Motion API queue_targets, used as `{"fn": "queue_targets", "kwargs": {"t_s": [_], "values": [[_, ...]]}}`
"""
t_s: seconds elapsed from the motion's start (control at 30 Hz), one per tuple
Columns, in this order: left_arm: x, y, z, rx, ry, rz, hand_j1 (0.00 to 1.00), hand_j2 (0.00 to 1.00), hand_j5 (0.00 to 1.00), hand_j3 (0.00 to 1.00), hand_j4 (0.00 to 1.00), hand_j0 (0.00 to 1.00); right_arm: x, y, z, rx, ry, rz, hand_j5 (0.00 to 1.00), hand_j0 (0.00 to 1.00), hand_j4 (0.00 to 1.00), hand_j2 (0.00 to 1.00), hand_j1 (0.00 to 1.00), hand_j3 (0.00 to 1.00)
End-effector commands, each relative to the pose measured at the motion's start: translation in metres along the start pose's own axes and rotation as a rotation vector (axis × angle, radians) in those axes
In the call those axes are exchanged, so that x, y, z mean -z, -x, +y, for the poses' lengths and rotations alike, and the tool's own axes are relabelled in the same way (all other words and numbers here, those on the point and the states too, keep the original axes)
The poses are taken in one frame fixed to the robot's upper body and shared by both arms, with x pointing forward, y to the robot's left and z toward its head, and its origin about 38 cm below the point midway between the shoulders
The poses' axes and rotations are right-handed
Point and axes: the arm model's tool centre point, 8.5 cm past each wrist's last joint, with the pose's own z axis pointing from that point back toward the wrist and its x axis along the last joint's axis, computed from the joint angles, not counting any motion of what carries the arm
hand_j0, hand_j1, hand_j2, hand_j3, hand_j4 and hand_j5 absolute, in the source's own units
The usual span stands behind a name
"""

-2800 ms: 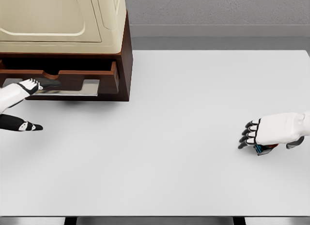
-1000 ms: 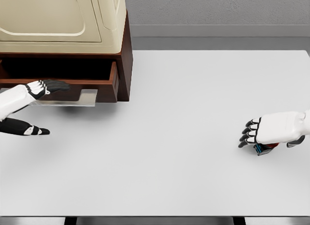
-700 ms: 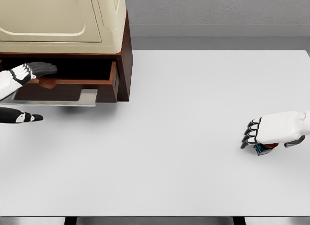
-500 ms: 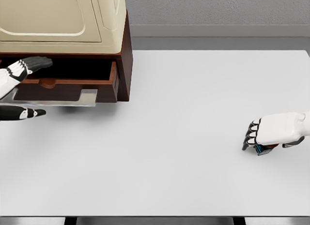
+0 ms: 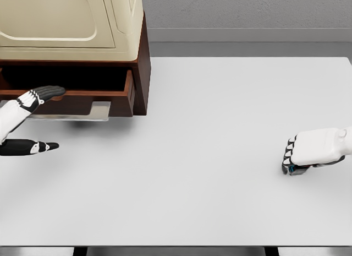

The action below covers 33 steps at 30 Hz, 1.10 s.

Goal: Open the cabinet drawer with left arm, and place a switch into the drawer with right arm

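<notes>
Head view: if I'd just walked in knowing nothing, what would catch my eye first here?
Probably the big cream and dark-wood cabinet at the table's far left corner, its drawer pulled open. The left hand reaches toward the drawer front, fingers spread. Far across the bare white table, at its right edge, the right hand is curled over a small dark switch.

The left hand point(image 5: 25, 121) is reaching in at the left edge of the frame, fingers extended and thumb spread below. The right hand point(image 5: 313, 154) is lying at the right edge, fingers curling downward.
</notes>
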Motion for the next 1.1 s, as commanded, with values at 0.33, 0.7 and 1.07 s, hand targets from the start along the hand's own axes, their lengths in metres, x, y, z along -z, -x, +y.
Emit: {"fn": "queue_targets", "kwargs": {"t_s": [0.33, 0.7, 1.07], "values": [[0.000, 0.000, 0.000, -0.009, -0.010, 0.000, 1.00, 1.00, 1.00, 1.00, 1.00, 1.00, 0.000, 0.001, -0.003, -0.003, 0.010, 0.002, 0.42, 0.42, 0.42, 0.42, 0.42, 0.42], [0.000, 0.000, -0.001, -0.012, -0.013, 0.000, 1.00, 1.00, 1.00, 1.00, 1.00, 1.00, 0.009, -0.001, -0.017, -0.017, 0.041, -0.026, 0.39, 0.39, 0.39, 0.39, 0.39, 0.39], [0.000, 0.000, -0.001, -0.013, -0.015, 0.000, 1.00, 1.00, 1.00, 1.00, 1.00, 1.00, 0.001, 0.008, -0.051, -0.064, 0.112, -0.002, 0.36, 0.36, 0.36, 0.36, 0.36, 0.36]]}}
